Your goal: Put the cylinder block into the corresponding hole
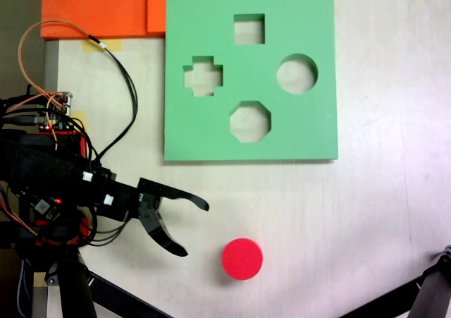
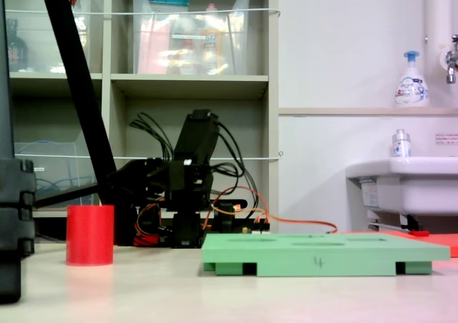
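Note:
The red cylinder block (image 1: 242,259) stands upright on the pale table, near the bottom centre in a fixed view from above; in a low side fixed view it is the red cylinder block (image 2: 90,235) at the left. The green foam board (image 1: 211,124) lies beyond it, with its circular hole (image 1: 297,74) at the right side. My gripper (image 1: 195,228) is open, its black jaws spread wide, just left of the block and apart from it. Nothing is between the jaws. In the side view the arm (image 2: 189,187) stands behind the green board (image 2: 322,255).
The board also has a square cutout (image 1: 249,29), a cross cutout (image 1: 203,76) and an octagonal cutout (image 1: 249,121). Orange foam sheets (image 1: 106,8) lie at the top left. Loose cables (image 1: 120,71) loop from the arm's base. Black stand legs (image 1: 423,293) cross the lower corners.

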